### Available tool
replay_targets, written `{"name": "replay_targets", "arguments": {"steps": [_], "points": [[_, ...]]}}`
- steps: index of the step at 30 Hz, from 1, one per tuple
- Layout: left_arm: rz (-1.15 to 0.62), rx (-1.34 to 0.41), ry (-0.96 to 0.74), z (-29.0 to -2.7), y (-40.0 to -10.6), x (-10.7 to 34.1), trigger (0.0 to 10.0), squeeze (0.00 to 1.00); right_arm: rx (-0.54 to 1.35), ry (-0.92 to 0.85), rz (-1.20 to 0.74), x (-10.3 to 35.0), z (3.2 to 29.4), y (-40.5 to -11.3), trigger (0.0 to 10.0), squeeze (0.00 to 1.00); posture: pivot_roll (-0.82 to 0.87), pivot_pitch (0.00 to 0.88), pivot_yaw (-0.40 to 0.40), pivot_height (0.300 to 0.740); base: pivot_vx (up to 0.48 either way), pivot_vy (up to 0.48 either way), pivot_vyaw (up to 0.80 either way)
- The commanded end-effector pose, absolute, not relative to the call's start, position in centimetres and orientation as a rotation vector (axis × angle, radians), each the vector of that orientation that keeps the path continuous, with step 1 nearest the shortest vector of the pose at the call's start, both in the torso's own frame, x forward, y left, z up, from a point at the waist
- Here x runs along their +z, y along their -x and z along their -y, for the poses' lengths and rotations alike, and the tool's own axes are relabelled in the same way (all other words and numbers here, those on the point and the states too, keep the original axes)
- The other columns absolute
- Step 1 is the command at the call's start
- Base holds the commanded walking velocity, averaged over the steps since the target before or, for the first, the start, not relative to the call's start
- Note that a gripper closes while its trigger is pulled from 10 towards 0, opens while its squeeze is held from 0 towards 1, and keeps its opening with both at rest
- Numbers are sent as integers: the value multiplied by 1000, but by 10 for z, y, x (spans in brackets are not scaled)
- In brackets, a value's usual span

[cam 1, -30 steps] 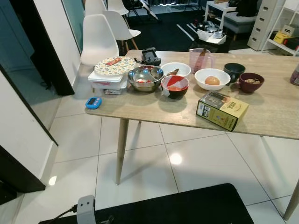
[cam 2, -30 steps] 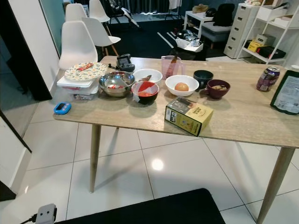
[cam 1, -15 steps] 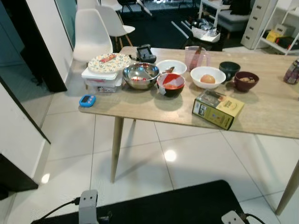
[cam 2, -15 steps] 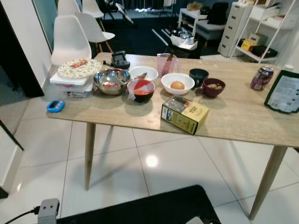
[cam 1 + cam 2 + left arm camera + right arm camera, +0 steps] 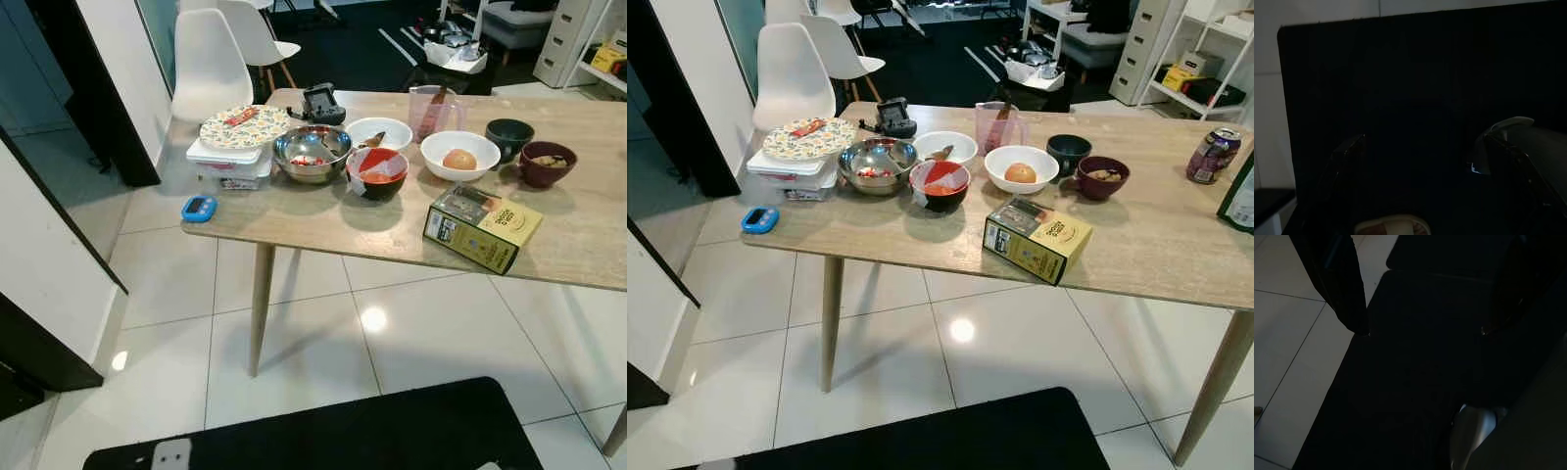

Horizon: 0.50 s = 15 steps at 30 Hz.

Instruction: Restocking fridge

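A wooden table (image 5: 323, 230) carries the food. On it are a yellow box (image 5: 482, 227) lying flat, a red-and-black bowl (image 5: 376, 171), a steel bowl (image 5: 312, 152), a white bowl holding an orange ball (image 5: 459, 156), a dark bowl (image 5: 509, 137), a maroon bowl (image 5: 547, 163) and a pink measuring jug (image 5: 432, 110). A patterned plate (image 5: 243, 127) rests on a white container. A drink can (image 5: 1212, 155) stands far right. Both arms hang idle over a black mat: left gripper (image 5: 1425, 147) open, right gripper (image 5: 1425, 330) open, nothing between the fingers.
White chairs (image 5: 210, 61) stand behind the table's left end. A blue timer (image 5: 198, 208) lies at the table's left corner and a black device (image 5: 319, 102) at its far edge. A white wall with a dark base (image 5: 49, 284) juts in on the left. A black mat (image 5: 323, 431) covers the near floor.
The camera has shifted, so the table sits a little higher and further right in the picture. The grey wrist parts at the bottom edge have dropped almost out of sight. Nothing on the table moved.
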<state>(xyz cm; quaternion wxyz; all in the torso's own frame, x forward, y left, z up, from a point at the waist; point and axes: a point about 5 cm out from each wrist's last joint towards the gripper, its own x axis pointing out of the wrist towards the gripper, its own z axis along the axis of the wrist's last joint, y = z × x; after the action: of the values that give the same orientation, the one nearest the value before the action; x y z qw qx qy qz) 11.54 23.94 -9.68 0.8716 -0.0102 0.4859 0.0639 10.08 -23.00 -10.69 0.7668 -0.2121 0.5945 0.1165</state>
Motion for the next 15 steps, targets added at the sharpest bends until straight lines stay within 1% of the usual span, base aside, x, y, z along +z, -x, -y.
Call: {"name": "replay_targets", "arguments": {"steps": [1, 5, 7, 9, 11, 14, 15], "points": [[-1008, 71, 42, -236, -122, -95, 10000, 0, 293, 465, -1279, -109, 220, -101, 10000, 0, -25, 18, 10, 740, 0, 0, 0], [-1021, 31, 46, -233, -125, -95, 10000, 0, 281, 448, -1281, -109, 219, -102, 10000, 0, -17, 8, -2, 740, 0, 0, 0], [-1036, 8, 35, -229, -126, -96, 10000, 0, 292, 451, -1270, -108, 216, -107, 10000, 0, -18, 0, -8, 740, 0, 0, 0], [-1053, 22, 40, -229, -124, -97, 10000, 0, 304, 465, -1251, -107, 214, -114, 10000, 0, -24, 0, -9, 740, 0, 0, 0], [-1082, 15, 30, -226, -118, -100, 10000, 0, 279, 454, -1235, -105, 215, -121, 10000, 0, -32, 0, -9, 740, 0, -480, 0], [-1135, -4, -48, -224, -110, -104, 10000, 0, 269, 461, -1231, -103, 218, -124, 10000, 0, -31, 0, -15, 740, 0, -480, 0], [-1139, -5, -64, -223, -109, -104, 10000, 0, 268, 468, -1233, -103, 219, -125, 10000, 0, -30, 0, -18, 740, 0, 0, 0]]}}
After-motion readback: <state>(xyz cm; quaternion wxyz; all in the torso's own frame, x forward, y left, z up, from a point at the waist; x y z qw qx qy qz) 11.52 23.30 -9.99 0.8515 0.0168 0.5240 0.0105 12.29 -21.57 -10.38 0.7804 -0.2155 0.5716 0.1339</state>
